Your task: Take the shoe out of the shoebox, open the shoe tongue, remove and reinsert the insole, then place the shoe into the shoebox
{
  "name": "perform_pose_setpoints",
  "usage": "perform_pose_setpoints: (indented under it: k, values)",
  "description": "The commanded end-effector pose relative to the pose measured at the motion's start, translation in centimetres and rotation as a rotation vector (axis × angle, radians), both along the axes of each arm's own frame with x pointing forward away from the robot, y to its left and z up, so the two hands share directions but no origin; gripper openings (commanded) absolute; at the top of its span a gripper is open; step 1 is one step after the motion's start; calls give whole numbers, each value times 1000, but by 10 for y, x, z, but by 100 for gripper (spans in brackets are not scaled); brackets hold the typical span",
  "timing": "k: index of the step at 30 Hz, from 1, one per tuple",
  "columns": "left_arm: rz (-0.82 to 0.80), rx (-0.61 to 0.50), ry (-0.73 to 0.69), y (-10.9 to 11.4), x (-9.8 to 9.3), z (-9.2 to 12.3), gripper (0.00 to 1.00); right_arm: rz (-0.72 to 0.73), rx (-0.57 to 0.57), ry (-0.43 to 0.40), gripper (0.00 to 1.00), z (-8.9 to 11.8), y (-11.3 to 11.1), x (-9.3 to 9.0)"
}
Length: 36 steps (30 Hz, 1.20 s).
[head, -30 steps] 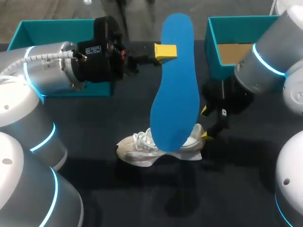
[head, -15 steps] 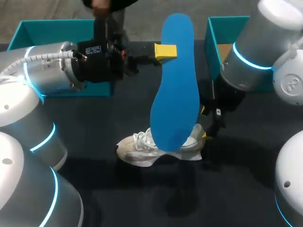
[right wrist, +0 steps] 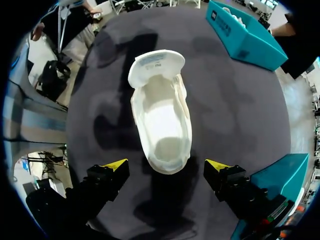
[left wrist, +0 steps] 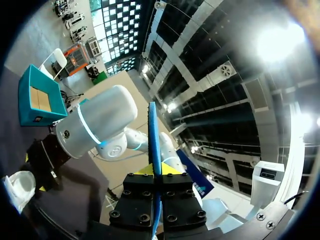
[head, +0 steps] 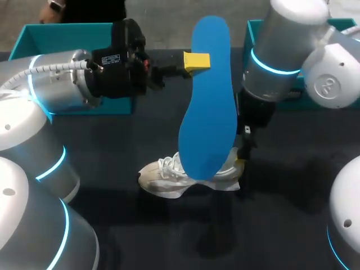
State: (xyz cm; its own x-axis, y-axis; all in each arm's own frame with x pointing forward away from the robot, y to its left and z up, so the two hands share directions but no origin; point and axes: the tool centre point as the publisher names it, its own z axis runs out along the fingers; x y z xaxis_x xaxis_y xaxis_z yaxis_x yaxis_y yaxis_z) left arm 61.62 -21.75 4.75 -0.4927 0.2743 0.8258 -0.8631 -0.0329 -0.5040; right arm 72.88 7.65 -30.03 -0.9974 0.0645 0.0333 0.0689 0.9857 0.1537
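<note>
Left pincer (head: 196, 61) clamps the insole (head: 208, 107), arm held level; right pincer (right wrist: 166, 165) points down, fingers spread wide.

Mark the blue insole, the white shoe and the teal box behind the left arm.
blue insole (head: 208, 101): head view, middle of its flat face.
white shoe (right wrist: 162, 120): right wrist view, inside its open footbed.
teal box (head: 56, 36): head view, its far inner wall.
</note>
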Motion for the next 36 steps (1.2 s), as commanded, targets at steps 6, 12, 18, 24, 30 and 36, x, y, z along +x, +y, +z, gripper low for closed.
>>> perform_pose_setpoints:
  k: [6,12,18,24,30,36]
  values:
    - [2,-1,0,-2,0,0,0,-3,-16,-5,100,4,6,-5]
    - [2,-1,0,-2,0,0,0,-22,-27,27,100,5,7,-6]
    - [2,-1,0,-2,0,0,0,-22,-27,27,100,5,7,-6]
    - [2,-1,0,-2,0,0,0,-22,-27,27,100,5,7,-6]
    - [2,-1,0,-2,0,0,0,-22,-27,27,100,5,7,-6]
    - [2,-1,0,-2,0,0,0,-22,-27,27,100,5,7,-6]
